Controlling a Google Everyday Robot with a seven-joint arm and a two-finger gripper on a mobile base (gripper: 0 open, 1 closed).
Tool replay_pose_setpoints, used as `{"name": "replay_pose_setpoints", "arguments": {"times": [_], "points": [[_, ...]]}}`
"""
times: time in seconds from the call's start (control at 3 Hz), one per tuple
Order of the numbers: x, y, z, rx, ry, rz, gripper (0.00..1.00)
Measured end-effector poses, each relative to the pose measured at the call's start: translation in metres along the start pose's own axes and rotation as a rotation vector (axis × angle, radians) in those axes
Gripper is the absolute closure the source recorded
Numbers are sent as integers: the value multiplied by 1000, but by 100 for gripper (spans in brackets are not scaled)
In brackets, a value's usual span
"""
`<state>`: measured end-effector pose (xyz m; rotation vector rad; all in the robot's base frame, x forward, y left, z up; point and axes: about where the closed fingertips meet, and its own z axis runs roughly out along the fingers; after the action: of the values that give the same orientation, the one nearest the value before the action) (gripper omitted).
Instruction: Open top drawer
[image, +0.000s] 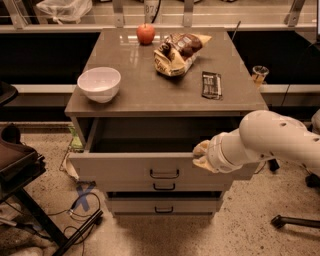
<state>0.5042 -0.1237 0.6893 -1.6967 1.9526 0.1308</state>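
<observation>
The top drawer (125, 166) of the grey-beige cabinet stands pulled out toward me, its grey interior showing dark and without visible contents. A small dark wire pull (164, 174) sits at the centre of its front. My gripper (201, 156) rests at the drawer front's top edge, right of the pull, at the end of my white arm, which comes in from the right. Two shorter drawers (162, 206) below are shut.
On the cabinet top: a white bowl (99, 84), a red apple (146, 34), a snack bag (176, 52), a dark bar wrapper (211, 84). A dark chair (20, 165) and floor cables stand at left. A cup (259, 74) sits on the right ledge.
</observation>
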Motion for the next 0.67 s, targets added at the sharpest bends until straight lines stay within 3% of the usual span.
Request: {"name": "replay_pose_setpoints", "arguments": {"times": [0.33, 0.67], "points": [[-1, -1, -2, 0, 0, 0, 62], [-4, -2, -6, 0, 0, -1, 30]]}}
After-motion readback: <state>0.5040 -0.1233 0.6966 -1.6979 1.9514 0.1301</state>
